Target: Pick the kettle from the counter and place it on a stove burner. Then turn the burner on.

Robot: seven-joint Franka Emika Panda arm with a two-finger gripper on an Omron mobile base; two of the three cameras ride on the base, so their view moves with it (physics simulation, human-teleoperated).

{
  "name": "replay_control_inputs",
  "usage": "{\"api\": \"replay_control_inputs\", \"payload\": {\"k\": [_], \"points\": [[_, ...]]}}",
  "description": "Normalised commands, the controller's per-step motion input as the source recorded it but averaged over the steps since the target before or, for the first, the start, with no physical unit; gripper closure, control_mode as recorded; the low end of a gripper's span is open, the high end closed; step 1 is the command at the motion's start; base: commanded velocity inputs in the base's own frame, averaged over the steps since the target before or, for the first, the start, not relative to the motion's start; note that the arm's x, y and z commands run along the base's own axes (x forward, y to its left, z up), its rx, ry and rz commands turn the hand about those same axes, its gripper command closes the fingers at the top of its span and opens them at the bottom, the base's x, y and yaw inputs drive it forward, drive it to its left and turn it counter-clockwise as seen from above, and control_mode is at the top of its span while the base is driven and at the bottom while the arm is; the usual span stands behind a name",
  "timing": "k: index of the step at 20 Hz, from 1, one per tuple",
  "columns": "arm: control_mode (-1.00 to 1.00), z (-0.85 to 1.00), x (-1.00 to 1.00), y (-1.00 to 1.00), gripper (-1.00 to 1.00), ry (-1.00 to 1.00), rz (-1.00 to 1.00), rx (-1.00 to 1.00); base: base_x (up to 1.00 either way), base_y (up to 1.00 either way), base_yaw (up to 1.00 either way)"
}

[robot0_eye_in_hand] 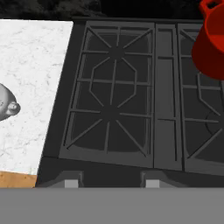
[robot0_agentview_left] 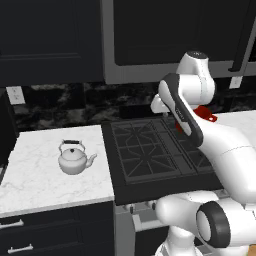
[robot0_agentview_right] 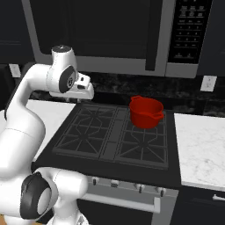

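While one kettle (robot0_agentview_left: 75, 158) and one red pot (robot0_agentview_right: 146, 112) sit apart, end effector (robot0_eye_in_hand: 109, 183) grip unclear.

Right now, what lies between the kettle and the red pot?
In the left base view, bare marble counter, then the black cooktop's left burner grates separate the kettle from the red pot.

No text can be read anywhere here. The microwave control panel (robot0_agentview_right: 185, 30) carries rows of tiny pale marks, too small to make out. The kettle (robot0_agentview_left: 73, 158), the red pot (robot0_agentview_right: 146, 112) and the stove knobs (robot0_agentview_right: 139, 188) bear no legible label.
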Motion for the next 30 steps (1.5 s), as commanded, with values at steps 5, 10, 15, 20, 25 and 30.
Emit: {"api": "replay_control_inputs", "payload": {"k": [5,10,15,20,25,30], "points": [[-1.00,-0.05,-0.41,0.14,-1.00,0.00,0.00,-0.02,0.00,0.00,0.00],[-1.00,-0.14,-0.58,0.58,-1.00,0.00,0.08,-0.08,0.00,0.00,0.00],[-1.00,-0.06,-0.28,0.36,-1.00,0.00,0.06,0.00,0.00,0.00,0.00],[-1.00,-0.04,-0.12,0.92,-1.00,0.00,0.18,0.00,0.00,0.00,0.00],[-1.00,0.00,0.05,1.00,-1.00,0.07,0.29,-0.10,0.00,0.00,0.00],[-1.00,-0.01,0.38,1.00,-1.00,0.12,0.29,-0.12,0.00,0.00,0.00]]}}
